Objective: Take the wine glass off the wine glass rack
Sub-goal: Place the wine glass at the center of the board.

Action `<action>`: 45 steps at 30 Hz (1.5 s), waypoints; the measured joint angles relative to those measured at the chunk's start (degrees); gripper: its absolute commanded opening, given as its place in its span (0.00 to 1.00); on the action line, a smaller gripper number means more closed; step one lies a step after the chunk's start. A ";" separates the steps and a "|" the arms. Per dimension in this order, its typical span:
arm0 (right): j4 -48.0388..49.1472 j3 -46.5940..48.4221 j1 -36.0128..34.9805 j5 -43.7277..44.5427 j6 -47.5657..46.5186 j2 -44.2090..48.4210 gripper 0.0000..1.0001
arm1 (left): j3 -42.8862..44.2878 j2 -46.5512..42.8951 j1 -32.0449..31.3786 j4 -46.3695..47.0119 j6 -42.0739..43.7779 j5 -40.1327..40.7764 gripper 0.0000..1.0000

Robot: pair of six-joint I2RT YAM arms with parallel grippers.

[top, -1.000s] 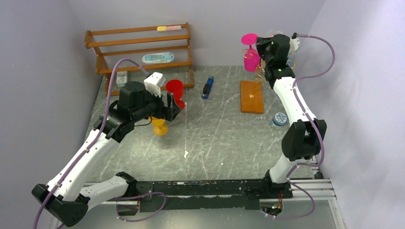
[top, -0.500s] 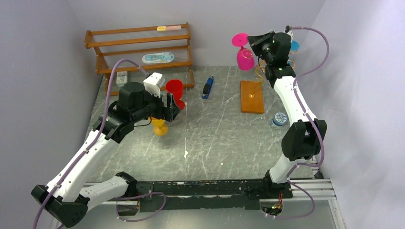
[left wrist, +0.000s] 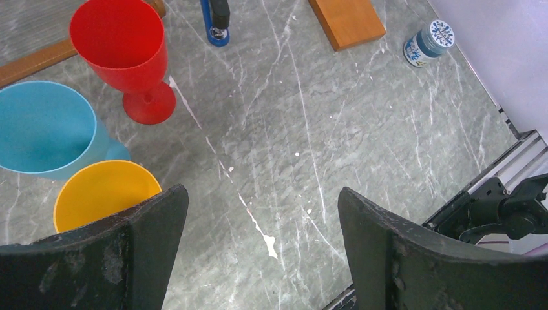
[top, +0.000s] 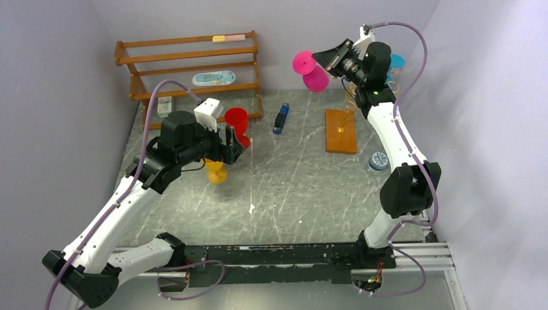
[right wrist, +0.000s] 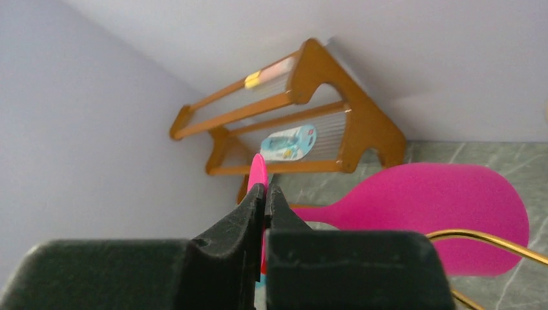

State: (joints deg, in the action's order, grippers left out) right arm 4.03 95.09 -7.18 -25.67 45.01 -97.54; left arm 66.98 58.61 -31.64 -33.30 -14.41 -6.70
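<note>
The pink wine glass (top: 316,79) hangs tilted in the air at the back, to the left of the wine glass rack. My right gripper (top: 321,59) is shut on the rim of the glass's round foot (right wrist: 257,169), seen edge-on between the pads, with the pink bowl (right wrist: 446,206) off to the right. The rack is thin gold wire (top: 352,98) on an orange wooden base (top: 341,130); one gold arm (right wrist: 481,239) curls across the bowl in the right wrist view. A blue glass (top: 397,61) shows behind the right wrist. My left gripper (left wrist: 262,213) is open over the table.
A red glass (left wrist: 119,45), a blue glass (left wrist: 39,132) and a yellow glass (left wrist: 100,194) stand under the left gripper. A slatted wooden shelf (top: 194,64) lines the back wall. A blue stapler (top: 280,119) and a small blue-and-white jar (top: 377,161) sit on the table.
The right gripper has carried the pink glass up and to the left, away from the rack's wires, tipping it onto its side. The left arm has stayed still.
</note>
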 measured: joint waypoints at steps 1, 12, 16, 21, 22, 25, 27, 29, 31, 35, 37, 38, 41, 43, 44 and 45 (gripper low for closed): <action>-0.07 0.17 -0.46 -1.27 -1.14 0.00 0.00 | 0.00 0.00 0.00 0.02 -0.04 0.00 0.90; -1.31 -1.27 -9.75 -12.55 -14.60 4.00 0.00 | -0.37 -1.42 0.00 3.02 -3.45 -1.14 0.91; -0.90 -7.39 -13.44 -15.45 -18.14 9.94 0.00 | -0.37 -2.16 0.00 3.43 -4.52 -1.99 0.93; 0.50 -16.76 -17.18 -17.25 -19.54 16.65 0.00 | -0.52 -3.48 0.00 6.51 -6.93 -5.25 0.94; 1.01 -18.73 -17.84 -17.46 -19.45 17.64 0.00 | -0.74 -3.72 0.00 7.54 -7.52 -6.08 0.94; 2.82 -25.24 -20.00 -17.92 -18.10 20.70 0.00 | -1.44 -3.76 0.00 10.32 -9.07 -9.53 0.90; 3.32 -27.54 -20.96 -18.27 -17.25 21.77 0.00 | -2.05 -3.52 0.00 12.09 -10.03 -11.93 0.88; 4.09 -29.40 -21.73 -18.29 -16.50 23.06 0.00 | -2.84 -3.23 0.00 13.88 -10.71 -14.73 0.87; 5.05 -30.64 -22.03 -18.49 -15.72 24.35 0.00 | -3.56 -2.97 0.00 15.02 -10.99 -17.00 0.82; 9.18 -33.24 -22.14 -19.91 -13.14 26.58 0.00 | -3.78 -1.77 0.00 15.17 -10.78 -20.22 0.68; 11.54 -34.86 -22.21 -20.68 -11.52 27.15 0.00 | -3.89 -1.20 0.00 15.54 -10.73 -21.64 0.61; 12.50 -35.56 -22.21 -21.27 -10.62 27.21 0.00 | -4.07 -0.96 0.00 16.02 -10.88 -22.53 0.58; 13.77 -36.68 -22.40 -21.81 -8.96 27.19 0.00 | -4.94 -0.74 0.00 18.32 -11.82 -25.18 0.48; 15.34 -37.51 -22.60 -22.21 -7.91 27.19 0.00 | -5.92 -0.81 0.00 20.46 -12.68 -26.69 0.37; 16.09 -37.97 -22.69 -22.47 -7.48 27.19 0.00 | -6.34 -0.85 0.00 21.14 -13.20 -27.19 0.33; 16.72 -38.36 -22.73 -22.84 -6.88 27.19 0.00 | -6.86 -0.87 0.00 22.12 -13.42 -27.63 0.30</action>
State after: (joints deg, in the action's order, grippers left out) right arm 20.75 56.73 -29.91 -48.51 38.13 -70.35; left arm 60.12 57.74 -31.64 -11.18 -27.83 -34.33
